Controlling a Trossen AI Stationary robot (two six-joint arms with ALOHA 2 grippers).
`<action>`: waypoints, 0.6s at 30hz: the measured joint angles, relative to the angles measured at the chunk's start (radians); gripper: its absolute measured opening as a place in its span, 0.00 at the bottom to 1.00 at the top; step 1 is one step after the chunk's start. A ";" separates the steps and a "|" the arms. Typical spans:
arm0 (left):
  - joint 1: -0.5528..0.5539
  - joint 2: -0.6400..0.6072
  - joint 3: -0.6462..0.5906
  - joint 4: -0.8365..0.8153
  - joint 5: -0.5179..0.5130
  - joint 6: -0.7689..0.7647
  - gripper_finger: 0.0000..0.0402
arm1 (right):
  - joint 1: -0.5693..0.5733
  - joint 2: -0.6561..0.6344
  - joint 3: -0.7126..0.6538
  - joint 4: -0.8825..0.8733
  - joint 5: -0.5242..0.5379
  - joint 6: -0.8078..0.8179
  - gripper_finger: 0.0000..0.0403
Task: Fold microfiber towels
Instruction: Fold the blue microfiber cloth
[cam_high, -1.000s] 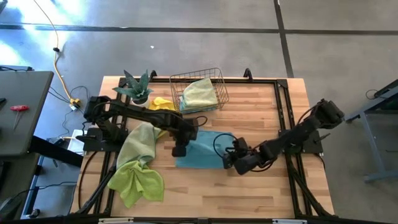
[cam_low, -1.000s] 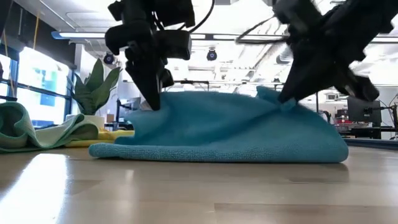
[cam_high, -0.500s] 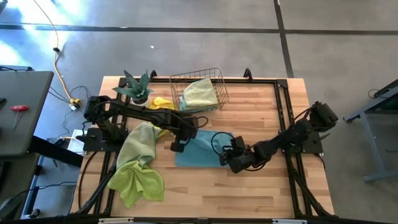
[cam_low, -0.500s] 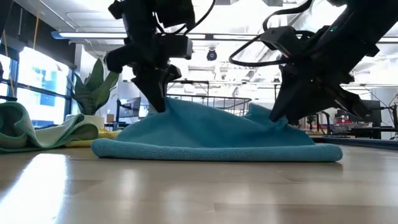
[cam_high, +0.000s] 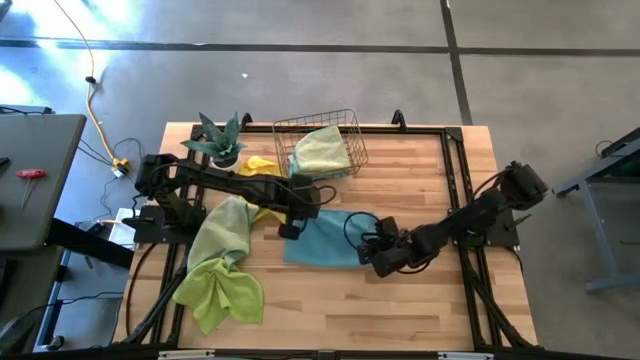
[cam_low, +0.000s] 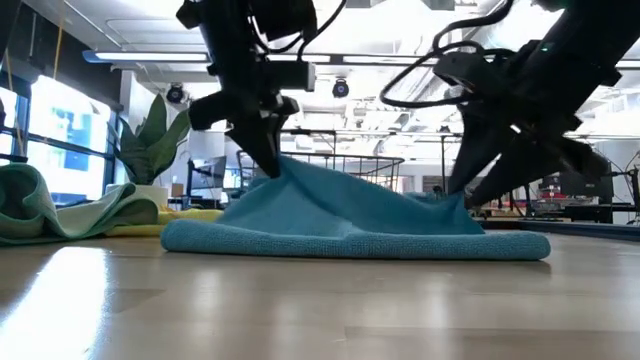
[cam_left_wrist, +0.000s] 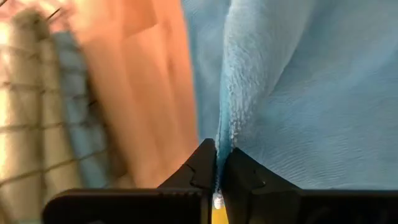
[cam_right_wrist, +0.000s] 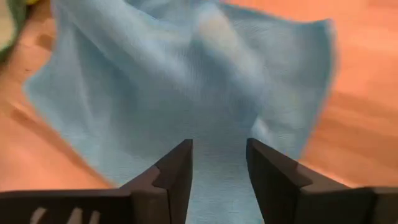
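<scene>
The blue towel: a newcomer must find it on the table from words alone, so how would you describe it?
Start at the wire basket at the table's far edge and come straight toward the table's middle. The blue towel lies there between the two grippers, the left gripper pinching one edge up. It is the only blue cloth outside the basket; the towels to its left are green and yellow.

No writing, label, brand or number can be read on anything in these views
</scene>
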 joint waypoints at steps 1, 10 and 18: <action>0.000 0.000 0.000 -0.006 -0.015 0.000 0.04 | 0.000 -0.012 0.000 -0.026 0.005 -0.008 0.36; -0.003 0.000 0.000 -0.012 0.088 -0.076 0.18 | -0.003 -0.091 0.000 -0.104 0.091 -0.076 0.36; -0.008 0.000 0.000 -0.020 0.130 -0.242 0.31 | -0.071 -0.034 0.001 -0.090 0.103 -0.169 0.36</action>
